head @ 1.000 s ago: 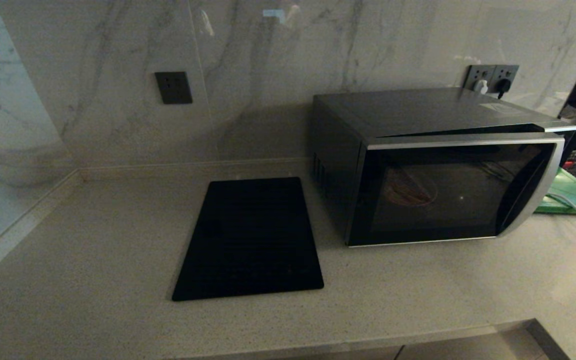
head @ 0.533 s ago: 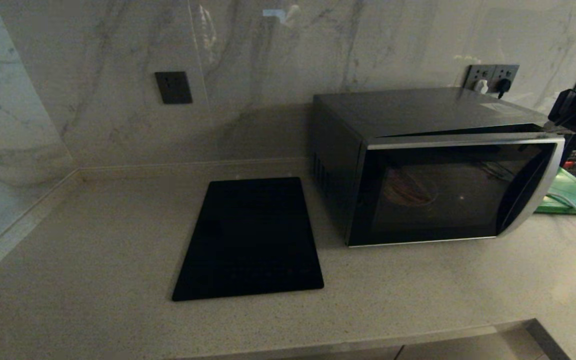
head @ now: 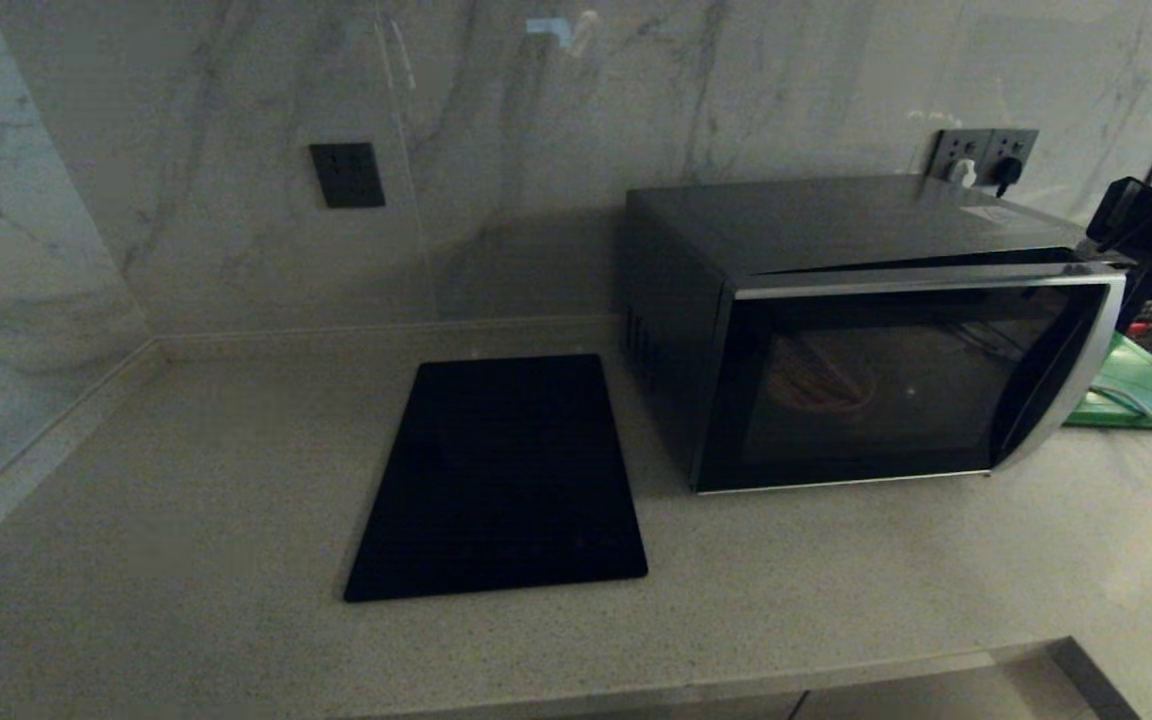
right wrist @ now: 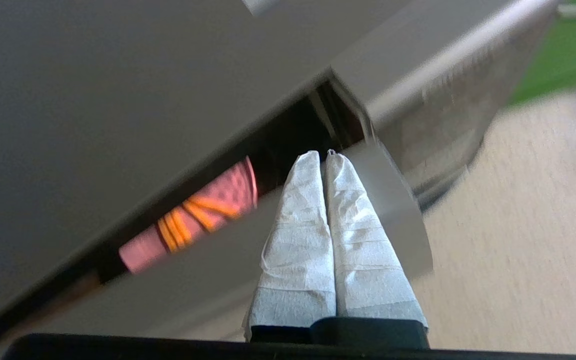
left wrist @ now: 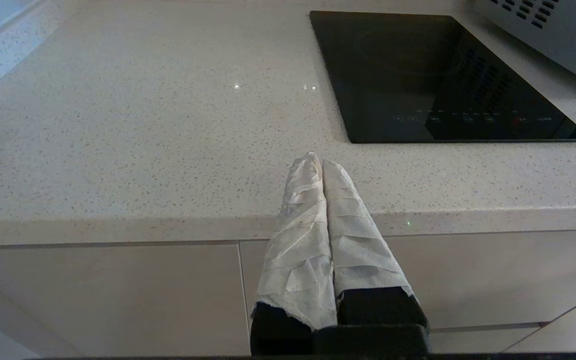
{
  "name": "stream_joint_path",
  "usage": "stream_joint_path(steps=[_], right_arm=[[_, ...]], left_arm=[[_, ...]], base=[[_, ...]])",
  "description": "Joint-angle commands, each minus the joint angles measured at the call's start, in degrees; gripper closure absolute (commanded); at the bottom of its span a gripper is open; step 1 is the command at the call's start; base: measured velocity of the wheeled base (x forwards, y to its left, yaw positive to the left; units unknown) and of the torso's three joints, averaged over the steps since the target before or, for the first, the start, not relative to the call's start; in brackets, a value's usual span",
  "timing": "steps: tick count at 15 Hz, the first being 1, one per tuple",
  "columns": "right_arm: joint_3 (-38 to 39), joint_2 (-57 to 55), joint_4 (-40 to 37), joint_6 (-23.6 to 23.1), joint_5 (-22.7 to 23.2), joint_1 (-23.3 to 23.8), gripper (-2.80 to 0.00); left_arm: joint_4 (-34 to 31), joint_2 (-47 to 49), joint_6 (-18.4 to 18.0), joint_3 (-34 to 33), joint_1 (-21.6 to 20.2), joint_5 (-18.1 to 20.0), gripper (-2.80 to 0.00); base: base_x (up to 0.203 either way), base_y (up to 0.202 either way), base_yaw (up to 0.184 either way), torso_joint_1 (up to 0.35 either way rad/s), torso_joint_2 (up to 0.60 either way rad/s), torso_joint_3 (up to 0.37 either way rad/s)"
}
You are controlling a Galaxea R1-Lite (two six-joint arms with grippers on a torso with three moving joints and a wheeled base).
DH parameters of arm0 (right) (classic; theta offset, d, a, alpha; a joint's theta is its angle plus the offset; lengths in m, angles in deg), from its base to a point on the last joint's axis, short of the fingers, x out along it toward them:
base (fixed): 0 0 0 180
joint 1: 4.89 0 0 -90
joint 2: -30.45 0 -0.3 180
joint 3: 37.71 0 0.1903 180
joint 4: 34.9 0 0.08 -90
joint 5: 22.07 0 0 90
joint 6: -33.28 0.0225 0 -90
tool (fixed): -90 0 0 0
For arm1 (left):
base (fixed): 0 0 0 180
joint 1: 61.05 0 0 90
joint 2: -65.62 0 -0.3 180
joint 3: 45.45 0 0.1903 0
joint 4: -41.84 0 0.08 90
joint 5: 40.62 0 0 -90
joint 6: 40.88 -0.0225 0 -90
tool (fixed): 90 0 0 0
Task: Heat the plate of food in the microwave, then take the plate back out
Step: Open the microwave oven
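R gripper (right wrist: 324, 156), cloth-wrapped fingers pressed together, empty, at top free corner of boxy dark-grey microwave (head: 836, 230), prob to hook ajar door wider | pink plate w/ orange sticks (right wrist: 203, 212) inside microwave | L gripper (left wrist: 318, 162) together, parked off microwave by counter edge
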Motion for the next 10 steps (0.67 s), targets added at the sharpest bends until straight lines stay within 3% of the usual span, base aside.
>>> stream_joint_path(steps=[1,10], right_arm=[[0.0,-0.5,0.7,0.1,0.4,0.0,0.0],[-0.3,-1.3,0.7,0.1,2.1,0.1,0.0]], left_arm=[[0.0,0.1,0.1,0.0,0.0,0.0,0.0],[0.0,0.1,0.1,0.0,0.0,0.0,0.0]], base=[[0.0,0.0,0.0,0.0,0.0,0.0],[0.0,0.0,0.0,0.0,0.0,0.0]])
